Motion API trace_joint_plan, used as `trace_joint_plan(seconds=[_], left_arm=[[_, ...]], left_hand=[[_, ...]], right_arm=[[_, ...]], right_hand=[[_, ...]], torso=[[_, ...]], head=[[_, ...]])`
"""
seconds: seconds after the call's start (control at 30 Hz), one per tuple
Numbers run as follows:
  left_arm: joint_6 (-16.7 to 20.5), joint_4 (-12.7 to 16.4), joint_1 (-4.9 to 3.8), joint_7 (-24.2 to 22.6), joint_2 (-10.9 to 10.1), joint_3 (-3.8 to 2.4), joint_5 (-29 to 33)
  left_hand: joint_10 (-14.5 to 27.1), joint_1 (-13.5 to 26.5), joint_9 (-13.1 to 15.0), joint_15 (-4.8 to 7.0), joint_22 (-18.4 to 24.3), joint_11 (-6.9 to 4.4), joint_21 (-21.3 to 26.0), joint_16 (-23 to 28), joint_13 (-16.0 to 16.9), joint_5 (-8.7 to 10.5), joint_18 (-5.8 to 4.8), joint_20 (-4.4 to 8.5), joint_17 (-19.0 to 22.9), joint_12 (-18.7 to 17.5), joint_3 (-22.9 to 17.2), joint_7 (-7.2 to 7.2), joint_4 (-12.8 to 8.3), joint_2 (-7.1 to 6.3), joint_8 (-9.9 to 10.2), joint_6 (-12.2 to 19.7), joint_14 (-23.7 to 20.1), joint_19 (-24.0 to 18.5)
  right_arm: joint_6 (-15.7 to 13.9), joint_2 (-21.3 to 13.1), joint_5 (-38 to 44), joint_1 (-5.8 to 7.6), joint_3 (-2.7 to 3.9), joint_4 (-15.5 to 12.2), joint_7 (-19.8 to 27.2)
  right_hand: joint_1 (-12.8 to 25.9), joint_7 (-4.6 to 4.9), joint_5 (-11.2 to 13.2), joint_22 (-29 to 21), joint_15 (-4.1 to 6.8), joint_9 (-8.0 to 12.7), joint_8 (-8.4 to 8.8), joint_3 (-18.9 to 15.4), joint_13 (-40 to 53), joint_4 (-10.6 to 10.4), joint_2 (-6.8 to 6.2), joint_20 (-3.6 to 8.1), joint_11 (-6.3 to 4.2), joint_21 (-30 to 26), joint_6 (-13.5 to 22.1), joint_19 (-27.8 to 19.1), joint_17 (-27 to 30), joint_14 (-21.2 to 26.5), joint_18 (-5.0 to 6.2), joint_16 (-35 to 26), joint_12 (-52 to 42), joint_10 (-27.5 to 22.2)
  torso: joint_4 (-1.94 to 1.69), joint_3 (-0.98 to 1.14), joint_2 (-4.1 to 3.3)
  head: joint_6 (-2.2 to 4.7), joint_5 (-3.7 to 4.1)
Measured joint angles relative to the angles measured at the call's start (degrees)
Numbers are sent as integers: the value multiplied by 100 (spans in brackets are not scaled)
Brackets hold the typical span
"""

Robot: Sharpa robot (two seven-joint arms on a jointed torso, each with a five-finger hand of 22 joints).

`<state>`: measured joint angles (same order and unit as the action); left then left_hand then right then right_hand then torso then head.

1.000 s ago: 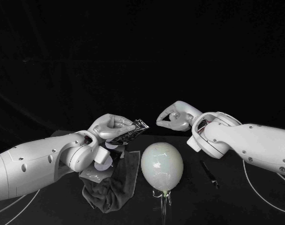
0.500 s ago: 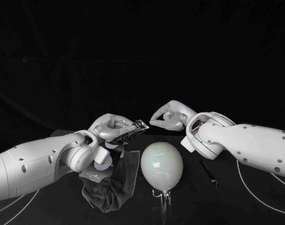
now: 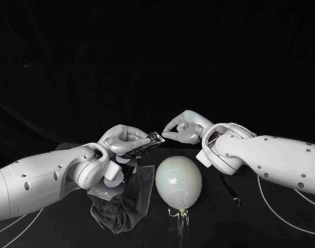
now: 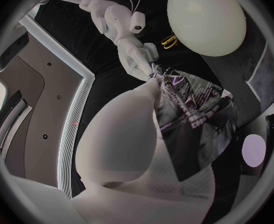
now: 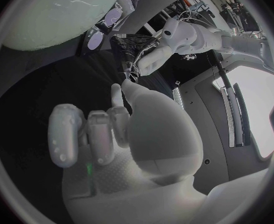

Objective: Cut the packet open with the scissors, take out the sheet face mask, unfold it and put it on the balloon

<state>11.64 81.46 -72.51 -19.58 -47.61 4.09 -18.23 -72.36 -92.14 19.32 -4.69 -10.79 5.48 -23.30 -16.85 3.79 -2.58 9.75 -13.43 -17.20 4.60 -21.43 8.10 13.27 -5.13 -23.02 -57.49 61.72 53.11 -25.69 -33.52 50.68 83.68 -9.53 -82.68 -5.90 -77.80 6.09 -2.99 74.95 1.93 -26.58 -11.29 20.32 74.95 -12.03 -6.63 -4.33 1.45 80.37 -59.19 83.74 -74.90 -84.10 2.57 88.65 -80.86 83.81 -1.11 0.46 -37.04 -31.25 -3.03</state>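
My left hand point(image 3: 123, 139) holds the dark printed packet point(image 3: 146, 145) up above the table, left of the balloon. The pale oval balloon point(image 3: 178, 181) stands on the table below and between the hands. My right hand point(image 3: 183, 129) has its thumb and a finger at the packet's upper right corner; I cannot tell whether they pinch it. The left wrist view shows the packet point(image 4: 193, 114) with the right hand point(image 4: 137, 59) at its corner and the balloon point(image 4: 205, 17) beyond. In the right wrist view, the packet point(image 5: 127, 50) hangs from the left hand point(image 5: 152, 59).
A slim dark tool that looks like the scissors point(image 3: 230, 191) lies on the table right of the balloon. A dark cloth point(image 3: 120, 209) with white round pieces point(image 3: 116, 178) lies under my left arm.
My right hand has moved left and slightly up, from a gap away to the packet's corner. The left hand and the packet have held still.
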Motion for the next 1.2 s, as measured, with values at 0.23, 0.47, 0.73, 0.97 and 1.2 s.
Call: trace_joint_plan(seconds=[0.23,0.47,0.73,0.97,1.2], left_arm=[[9,2,0,0,0,0,-18],[16,3,0,0,0,0,-27],[25,3,0,1,0,0,-31],[29,1,0,4,0,0,-34],[31,0,0,7,1,0,-37]], left_hand=[[8,-3,0,0,-2,8,0,0,0,2,-2,0,-7,0,0,0,0,3,17,1,0,0],[6,-3,0,0,-2,6,0,1,0,7,-4,0,-7,0,0,0,0,3,-3,2,0,0],[-12,-3,0,0,-2,-13,1,1,0,15,-6,0,-6,0,0,0,0,2,-2,2,0,0],[-12,-2,0,0,-8,-13,1,1,0,19,-7,0,-6,0,1,0,0,1,-2,2,0,0],[-12,1,0,0,-9,-13,2,1,0,-4,-9,0,-11,0,1,0,0,-1,-2,3,0,0]], right_arm=[[16,14,0,-1,0,8,-23],[47,18,0,-1,0,12,-48],[89,21,4,-5,0,5,-66],[122,26,7,-6,0,4,-81],[155,62,10,-12,0,29,-100]], right_hand=[[0,0,0,-1,-1,2,0,0,-2,0,0,14,0,28,-1,14,-2,1,0,-2,1,-1],[0,-1,0,-5,-9,3,0,0,-5,0,0,14,0,28,-1,13,-5,9,0,4,3,-1],[0,-1,0,-3,-9,4,0,17,-1,17,0,14,1,28,-1,13,-4,9,0,13,4,-2],[0,-1,-1,-1,-9,6,0,17,0,17,0,13,0,28,-1,12,0,9,0,13,-19,-20],[0,-5,-1,0,-9,7,0,17,0,17,0,13,0,28,-5,11,0,9,0,8,-19,-20]], torso=[[1,1,0],[2,1,0],[2,1,1],[2,1,1],[2,1,1]], head=[[-10,3],[-19,-1],[-24,-8],[-24,-9],[-31,-9]])
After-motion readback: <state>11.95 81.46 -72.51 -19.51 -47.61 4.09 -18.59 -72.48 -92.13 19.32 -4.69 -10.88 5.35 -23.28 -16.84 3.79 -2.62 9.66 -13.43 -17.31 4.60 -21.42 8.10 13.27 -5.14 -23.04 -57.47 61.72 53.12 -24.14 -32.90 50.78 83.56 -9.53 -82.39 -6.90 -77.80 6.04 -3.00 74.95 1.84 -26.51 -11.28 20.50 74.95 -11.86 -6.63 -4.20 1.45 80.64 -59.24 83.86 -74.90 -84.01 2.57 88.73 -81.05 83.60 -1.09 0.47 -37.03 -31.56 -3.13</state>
